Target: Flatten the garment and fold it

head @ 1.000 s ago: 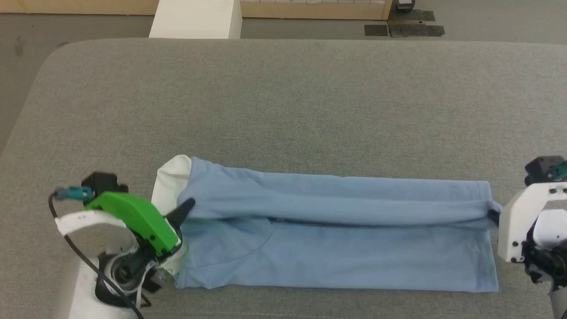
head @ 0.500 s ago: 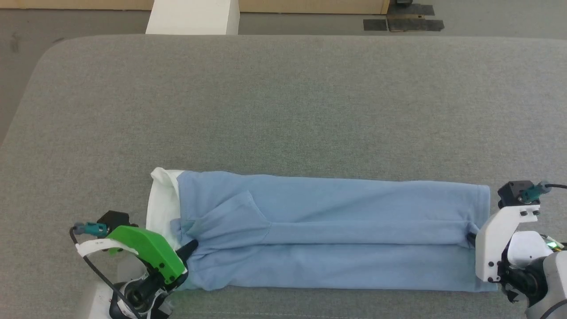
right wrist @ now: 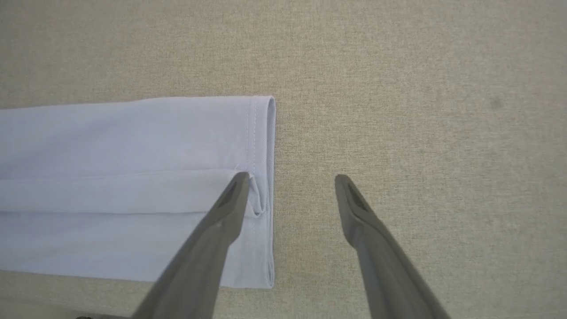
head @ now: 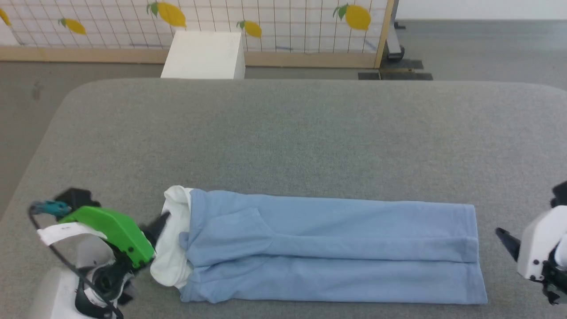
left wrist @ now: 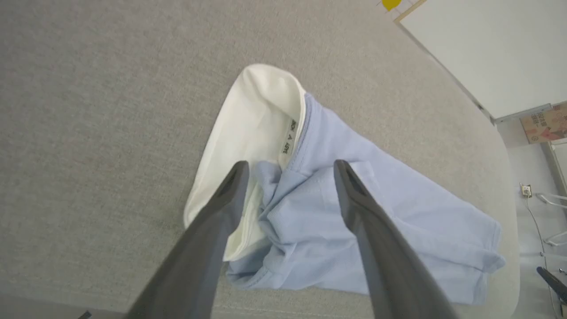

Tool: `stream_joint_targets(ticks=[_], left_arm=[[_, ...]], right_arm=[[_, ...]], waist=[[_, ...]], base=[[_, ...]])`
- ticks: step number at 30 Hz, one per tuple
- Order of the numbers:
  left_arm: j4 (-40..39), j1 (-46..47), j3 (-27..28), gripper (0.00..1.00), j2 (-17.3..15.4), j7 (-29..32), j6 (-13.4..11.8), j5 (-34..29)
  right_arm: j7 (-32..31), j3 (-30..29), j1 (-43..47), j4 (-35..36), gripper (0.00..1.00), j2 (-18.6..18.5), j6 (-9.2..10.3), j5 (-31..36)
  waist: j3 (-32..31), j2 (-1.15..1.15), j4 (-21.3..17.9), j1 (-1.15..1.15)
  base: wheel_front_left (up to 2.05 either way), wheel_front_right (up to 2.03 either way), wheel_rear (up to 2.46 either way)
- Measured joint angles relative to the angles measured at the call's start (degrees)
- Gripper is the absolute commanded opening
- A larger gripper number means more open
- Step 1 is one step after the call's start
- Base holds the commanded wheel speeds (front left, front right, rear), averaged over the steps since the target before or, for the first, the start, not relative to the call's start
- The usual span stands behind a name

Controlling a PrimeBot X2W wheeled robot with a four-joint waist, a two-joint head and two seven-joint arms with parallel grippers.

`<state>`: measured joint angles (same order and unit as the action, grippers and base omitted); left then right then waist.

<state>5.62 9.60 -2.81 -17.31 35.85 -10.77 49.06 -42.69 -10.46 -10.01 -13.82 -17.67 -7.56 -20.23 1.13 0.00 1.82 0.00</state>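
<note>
Garment (head: pixel 328 252): one, light blue, folded lengthwise into a long narrow strip; lay flat on grey table (head: pixel 283 133); one white collar (head: pixel 175 239) at one end, hem (right wrist: pixel 266 190) at the other.
Left gripper (left wrist: pixel 290 166): one; two dark fingers (left wrist: pixel 230 190) spread wide, nothing held; hung over garment's collar end.
Right gripper (right wrist: pixel 290 177): one; two fingers likewise apart, empty; sat at garment's hem end, contact not discernible.
White box (head: pixel 203 55): one; stood on floor well beyond garment's far side.
</note>
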Motion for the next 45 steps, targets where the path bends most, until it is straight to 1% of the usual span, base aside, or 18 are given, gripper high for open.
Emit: stream_joint_targets(ticks=[2,4,6,7,8,10,12,14,15,19,20,23,30,36,37,38,39,45], left_arm=[[-2.13,0.12,0.75,1.0,-0.21,-4.78,1.25,-1.34],[-3.47,0.22,1.52,1.0,-0.16,-11.8,3.9,-3.0],[-3.7,0.21,1.85,1.0,-0.32,-20.04,6.94,-6.28],[-3.54,0.2,1.81,1.0,-0.37,-22.82,8.11,-7.45],[-3.16,0.19,1.77,1.0,-0.42,-27.04,9.1,-9.47],[-2.09,0.31,1.64,1.0,-0.62,-34.51,10.39,-13.11],[-1.13,0.51,1.3,1.0,-0.71,-41.16,10.82,-16.66],[-0.08,0.87,0.49,1.0,-1.01,-46.45,11.07,-20.27],[0.52,1.18,0.18,1.0,-0.97,-47.9,11.09,-21.52],[0.96,2.36,0.15,1.0,-0.29,-50.27,10.42,-26.41],[0.96,2.6,0.54,1.0,0.29,-50.35,10.01,-26.8],[0.3,2.89,1.64,1.0,1.9,-50.41,10.09,-28.22],[0.07,2.9,4.8,1.0,4.89,-50.42,11.79,-30.45],[0.4,2.9,6.5,1.0,6.79,-50.59,13.68,-32.51],[0.46,2.9,6.75,1.0,7.05,-50.59,13.96,-32.81],[0.56,2.91,6.97,1.0,7.23,-50.59,14.26,-32.98],[0.74,2.91,7.27,1.0,7.47,-50.59,14.38,-33.12],[1.66,2.91,8.15,1.0,8.48,-50.6,15.35,-34.05]], right_arm=[[-0.36,-1.23,0.73,0.88,1.0,-0.02,0.0,0.0],[-0.69,-1.83,1.19,0.91,1.0,0.01,0.0,-0.42],[-0.71,-0.23,1.47,0.88,1.0,-0.77,0.0,-1.65],[-0.75,0.07,1.59,0.64,1.0,-0.88,0.0,-2.18],[-0.76,0.89,1.86,0.4,1.0,-1.33,0.0,-2.75],[-0.65,1.55,2.04,-0.24,1.0,-2.29,0.0,-4.21],[-0.55,2.11,2.04,-0.74,1.0,-3.3,0.0,-5.46],[0.2,2.76,1.97,-1.19,1.0,-3.97,0.0,-6.55],[0.43,3.2,1.91,-1.56,1.0,-4.26,0.0,-7.17],[1.11,5.16,1.63,-2.77,1.0,-5.09,0.0,-9.14],[1.34,5.78,1.49,-3.02,1.0,-5.2,0.0,-9.62],[1.71,8.51,0.58,-3.45,1.0,-5.53,0.0,-11.2],[2.36,14.68,-2.07,-3.13,1.0,-7.42,0.02,-15.15],[2.23,17.48,-3.26,-4.87,1.0,-8.84,0.01,-16.02],[1.94,17.63,-3.52,-5.3,0.53,-8.98,0.01,-16.19],[1.68,17.78,-3.75,-5.52,0.11,-9.16,0.01,-16.17],[1.52,17.77,-4.01,-5.93,0.0,-9.35,0.01,-16.15],[1.19,16.28,-4.54,-7.76,0.0,-9.31,-0.08,-15.56]], waist=[[-0.7,0.0,-0.02,0.0],[-0.87,0.0,-0.02,0.0],[-0.45,0.0,-0.02,0.0],[-0.16,0.0,-0.02,0.0],[0.3,0.0,0.01,0.0],[1.31,0.0,0.18,0.0],[2.38,0.0,0.39,0.0],[3.55,0.0,0.64,0.0],[4.2,0.0,0.79,0.0],[6.75,0.0,1.44,0.0],[7.39,0.0,1.63,0.0],[9.12,0.0,2.15,0.0],[11.39,0.0,3.23,0.0],[10.89,0.0,3.59,0.0],[10.86,0.0,3.67,0.0],[10.85,0.0,3.71,0.0],[10.82,0.0,3.73,0.0],[10.73,0.0,3.64,0.0]], base=[[0.0,0.0,0.0],[0.0,0.0,0.0],[0.0,0.0,0.0],[0.0,0.0,0.0],[0.0,0.0,0.0],[0.0,0.0,0.0],[0.0,0.0,0.0],[0.0,0.0,0.0],[0.0,0.0,0.0],[0.0,0.0,0.0],[0.0,0.0,0.0],[0.0,0.0,0.0],[0.0,0.0,0.0],[0.0,0.0,0.0],[0.0,0.0,0.0],[0.0,0.0,0.0],[0.0,0.0,0.0],[0.0,0.0,0.0]])
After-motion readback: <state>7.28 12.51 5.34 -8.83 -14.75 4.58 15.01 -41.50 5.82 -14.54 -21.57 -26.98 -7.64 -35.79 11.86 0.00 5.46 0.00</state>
